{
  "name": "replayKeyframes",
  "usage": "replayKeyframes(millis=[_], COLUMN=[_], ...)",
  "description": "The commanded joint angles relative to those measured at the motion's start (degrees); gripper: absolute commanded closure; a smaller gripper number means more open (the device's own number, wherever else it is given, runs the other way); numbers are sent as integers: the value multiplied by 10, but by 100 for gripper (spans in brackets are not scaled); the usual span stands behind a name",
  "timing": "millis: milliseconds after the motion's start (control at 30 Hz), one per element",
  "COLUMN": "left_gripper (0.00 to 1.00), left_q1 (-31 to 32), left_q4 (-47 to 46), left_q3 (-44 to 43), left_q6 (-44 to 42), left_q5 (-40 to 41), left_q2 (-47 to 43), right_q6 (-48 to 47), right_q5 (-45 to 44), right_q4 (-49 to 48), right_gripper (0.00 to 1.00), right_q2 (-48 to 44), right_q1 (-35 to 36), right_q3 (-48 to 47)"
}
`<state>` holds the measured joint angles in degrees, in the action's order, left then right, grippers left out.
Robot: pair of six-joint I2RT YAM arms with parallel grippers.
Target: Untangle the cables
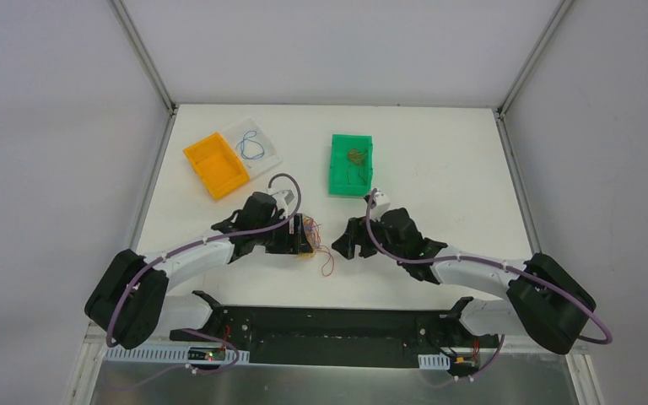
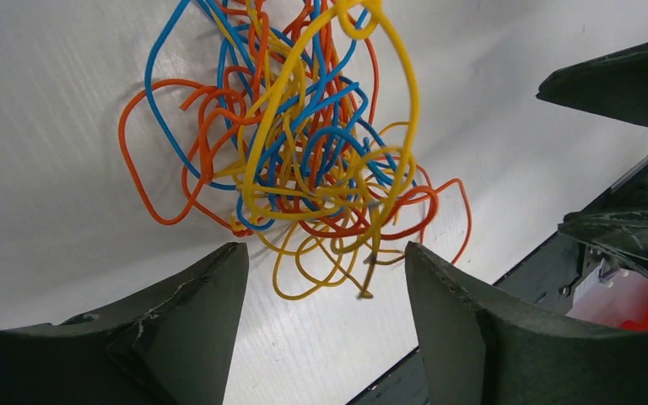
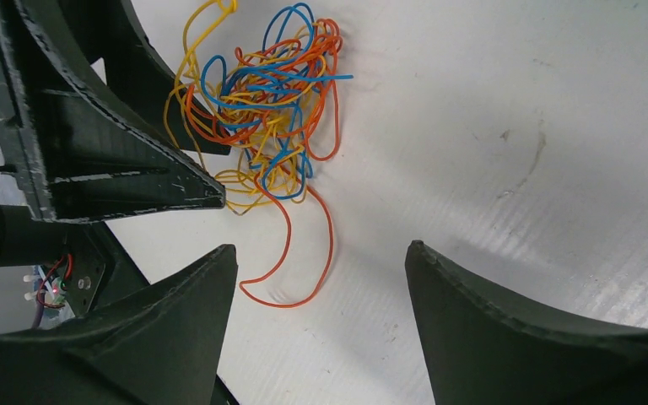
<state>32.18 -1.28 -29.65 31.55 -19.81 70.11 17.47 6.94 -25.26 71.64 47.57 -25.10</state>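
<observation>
The cables (image 1: 317, 245) lie as one tangle of thin orange, blue and yellow wires on the white table between my two grippers. In the left wrist view the tangle (image 2: 304, 152) sits just beyond my left gripper (image 2: 324, 249), which is open. A few yellow loops reach into the gap between its fingers without being pinched. In the right wrist view the tangle (image 3: 261, 101) is ahead and to the left of my right gripper (image 3: 321, 246), also open. One long orange loop (image 3: 304, 270) trails toward that gripper's left finger. From above, the left gripper (image 1: 306, 235) touches the tangle's left side and the right gripper (image 1: 343, 246) stands just right of it.
An orange bin (image 1: 215, 165) and a clear tray (image 1: 263, 135) holding a blue wire (image 1: 251, 148) stand at the back left. A green bin (image 1: 340, 169) with a brownish wire (image 1: 356, 157) stands at the back centre. The black base rail (image 1: 329, 329) runs along the near edge.
</observation>
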Motion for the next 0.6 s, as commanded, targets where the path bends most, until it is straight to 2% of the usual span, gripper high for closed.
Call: replayKeyframes(millis=[0, 100, 267, 567], left_gripper=[39, 52, 74, 71], left_q1=[14, 17, 17, 17], left_q4=[-23, -24, -25, -26], left_q3=[-24, -36, -46, -38], left_q6=[5, 5, 8, 17], left_q5=[-12, -7, -6, -10], left_q2=[37, 54, 56, 36], right_q6=[-8, -7, 9, 43], right_q5=[-1, 1, 38, 77], right_q4=[4, 7, 5, -10], right_gripper=[24, 26, 38, 49], right_q2=[13, 23, 52, 124], right_q1=[8, 8, 12, 25], right_q3=[-29, -39, -53, -90])
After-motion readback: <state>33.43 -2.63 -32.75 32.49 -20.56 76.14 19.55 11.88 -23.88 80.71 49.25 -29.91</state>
